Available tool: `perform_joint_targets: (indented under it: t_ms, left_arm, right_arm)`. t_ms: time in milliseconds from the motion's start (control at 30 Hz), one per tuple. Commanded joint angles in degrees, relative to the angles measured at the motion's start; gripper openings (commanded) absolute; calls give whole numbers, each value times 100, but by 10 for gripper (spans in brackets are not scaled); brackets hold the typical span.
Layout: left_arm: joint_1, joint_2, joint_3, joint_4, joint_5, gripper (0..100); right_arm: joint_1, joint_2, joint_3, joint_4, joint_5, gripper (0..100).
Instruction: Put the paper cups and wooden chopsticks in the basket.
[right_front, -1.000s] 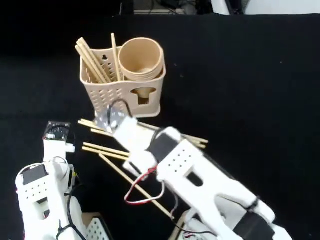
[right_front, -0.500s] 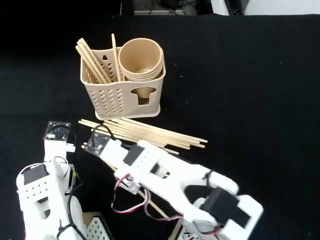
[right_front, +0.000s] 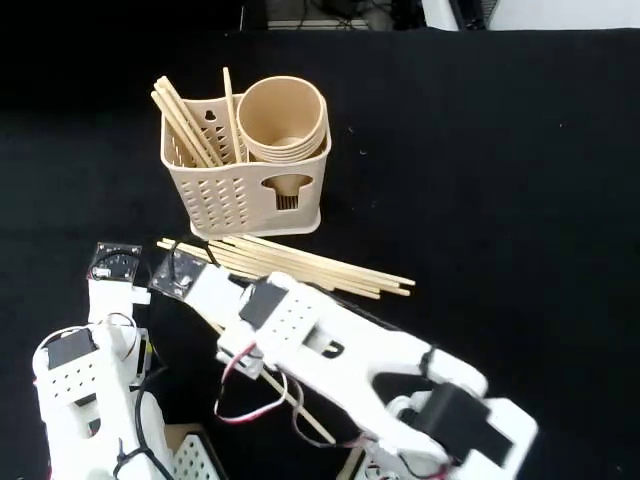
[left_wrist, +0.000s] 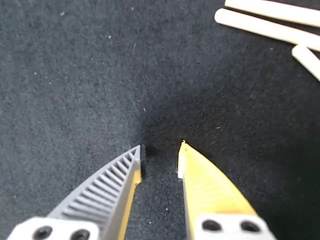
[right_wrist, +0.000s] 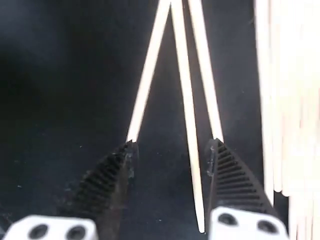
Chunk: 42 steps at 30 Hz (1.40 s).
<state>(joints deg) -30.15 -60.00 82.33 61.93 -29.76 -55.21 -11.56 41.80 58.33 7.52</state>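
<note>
Step in hand: judged as pickup of loose wooden chopsticks (right_front: 320, 268) by the right arm.
Right pincer (right_wrist: 170, 145): spread moderately and empty, low over the tabletop (right_front: 500, 180). One stray stick (right_wrist: 187, 125) runs between the jaws; two more end right at the jaw tips.
Left pincer (left_wrist: 161, 150): parted narrowly, holding nothing, over bare cloth.
Paper cups (right_front: 283, 115): nested, already in one compartment of the basket (right_front: 240, 190).
Basket sticks (right_front: 183, 120): several stand tilted in the other compartment.
Loose sticks: fanned on the tabletop just in front of the basket.
Technique: the jaw tips likely need to reach the cloth before closing, since the sticks lie flat. Closing squarely across the middle stick, away from its end, should stop it pivoting. The outer two may be pushed aside or caught unevenly.
Surface: black matte cloth, slightly fuzzy; round sticks probably roll little on it.
Room: a pale strip (right_front: 560, 12) lies beyond the far edge; the rest is too dark to name.
</note>
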Motion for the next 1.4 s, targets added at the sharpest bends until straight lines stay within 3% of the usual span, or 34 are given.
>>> perform_joint_targets:
  t_ms: [0, 233, 400, 667, 1033, 1367]
  left_arm:
    - [101, -44, 4, -79, -9, 145]
    - [101, -44, 4, -79, -9, 145]
    - [101, -44, 4, -79, -9, 145]
    - [101, -44, 4, -79, -9, 145]
    - [101, -44, 4, -79, -9, 145]
    - [101, -44, 4, -79, -9, 145]
  right_arm:
    - [-316, -356, 145, -114, -62, 234]
    - [-378, 558, 356, -905, -264, 234]
    - [-88, 971, -84, -642, -229, 234]
    - [774, 690, -136, -510, 633, 230]
    - [844, 57, -110, -273, 1257, 231]
    - [1292, 1015, -277, -1002, 1503, 234]
